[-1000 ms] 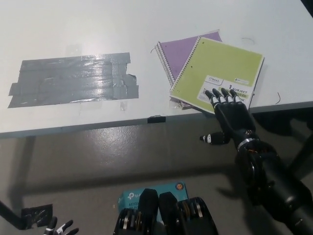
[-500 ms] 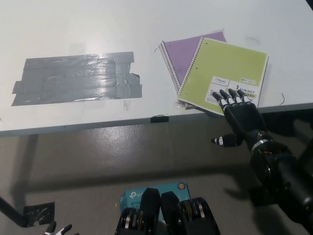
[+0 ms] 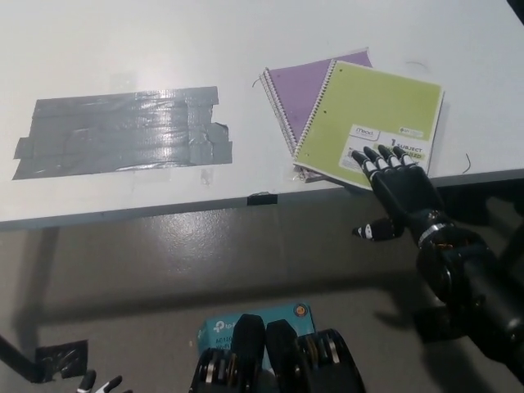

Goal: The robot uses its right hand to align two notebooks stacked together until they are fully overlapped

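Smooth white tabletop (image 3: 123, 41), wide patch of wrinkled grey duct tape (image 3: 123, 133) at left. Green spiral-bound paper notebook (image 3: 372, 110) lies askew over purple spiral-bound notebook (image 3: 296, 88) near front edge. Black right hand (image 3: 397, 182) flat, fingers spread on green cover's label corner (holding nothing). White left hand (image 3: 98, 384) barely visible bottom left, state unclear.

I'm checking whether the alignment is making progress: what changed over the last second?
Little. The black right hand keeps its fingers flat on the green notebook, whose near corner has slid slightly right. The purple notebook under it still shows at the left, so they are not yet fully overlapped. The grey tape patch stayed put, and the white left hand rests at the bottom left.
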You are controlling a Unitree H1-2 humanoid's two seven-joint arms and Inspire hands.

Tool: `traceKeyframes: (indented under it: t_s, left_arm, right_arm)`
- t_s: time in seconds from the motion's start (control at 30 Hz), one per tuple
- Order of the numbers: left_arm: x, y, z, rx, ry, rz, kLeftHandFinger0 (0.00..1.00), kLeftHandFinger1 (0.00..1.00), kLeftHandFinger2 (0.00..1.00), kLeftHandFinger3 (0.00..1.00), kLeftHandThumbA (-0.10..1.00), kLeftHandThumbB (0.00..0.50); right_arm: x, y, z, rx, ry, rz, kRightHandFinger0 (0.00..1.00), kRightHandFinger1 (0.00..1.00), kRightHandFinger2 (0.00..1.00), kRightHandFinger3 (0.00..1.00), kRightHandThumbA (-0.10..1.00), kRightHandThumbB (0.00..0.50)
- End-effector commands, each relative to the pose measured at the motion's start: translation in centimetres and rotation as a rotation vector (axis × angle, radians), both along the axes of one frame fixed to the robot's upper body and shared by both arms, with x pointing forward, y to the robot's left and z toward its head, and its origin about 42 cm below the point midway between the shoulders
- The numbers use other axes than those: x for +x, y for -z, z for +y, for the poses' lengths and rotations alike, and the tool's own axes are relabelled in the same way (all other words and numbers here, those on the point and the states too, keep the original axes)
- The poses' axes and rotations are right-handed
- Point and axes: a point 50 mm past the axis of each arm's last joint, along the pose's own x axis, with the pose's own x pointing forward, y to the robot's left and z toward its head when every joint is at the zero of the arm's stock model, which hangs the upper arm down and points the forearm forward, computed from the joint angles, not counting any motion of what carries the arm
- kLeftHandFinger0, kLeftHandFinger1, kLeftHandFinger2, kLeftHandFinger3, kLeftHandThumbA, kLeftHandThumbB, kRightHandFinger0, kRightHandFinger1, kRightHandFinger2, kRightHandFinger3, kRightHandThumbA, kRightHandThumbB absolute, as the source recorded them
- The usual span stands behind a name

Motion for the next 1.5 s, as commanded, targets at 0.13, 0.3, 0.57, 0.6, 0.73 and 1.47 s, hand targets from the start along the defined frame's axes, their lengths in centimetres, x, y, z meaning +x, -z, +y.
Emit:
traceKeyframes:
  t_s: [0.13,0.3,0.57,0.6,0.73,1.47]
  left_arm:
    - [0.1,-1.0,0.6,0.04,0.062,-0.031,0.95,0.92,0.93,1.0,1.0,0.5]
    - [0.2,-1.1,0.6,0.037,0.061,-0.03,0.93,0.92,0.92,1.0,1.0,0.5]
    - [-1.0,-0.6,0.8,0.042,0.054,-0.01,0.89,0.89,0.91,1.0,1.0,0.5]
    - [-1.0,-0.6,0.9,0.048,0.05,-0.009,0.91,0.89,0.9,1.0,1.0,0.5]
    - [-0.9,-0.7,0.9,0.059,0.044,-0.011,0.91,0.87,0.9,1.0,1.0,0.5]
    - [-0.5,-1.0,0.9,0.03,0.046,-0.004,0.88,0.88,0.92,1.0,1.0,0.5]
  right_arm:
    - [2.3,-1.0,-0.9,-0.183,-0.053,0.149,1.0,1.0,1.0,1.0,1.0,0.399]
    - [2.8,-1.7,-1.5,-0.209,-0.051,0.148,1.0,1.0,1.0,1.0,1.0,0.422]
    - [3.0,-3.5,-2.9,-0.234,-0.061,0.144,1.0,1.0,1.0,1.0,1.0,0.392]
    - [3.0,-3.8,-2.7,-0.247,-0.073,0.151,1.0,1.0,1.0,1.0,1.0,0.387]
    - [2.9,-4.6,-2.3,-0.271,-0.125,0.139,1.0,1.0,1.0,1.0,1.0,0.394]
    - [4.7,-14.4,-2.6,-0.286,-0.236,-0.021,1.0,1.0,1.0,1.0,1.0,0.413]
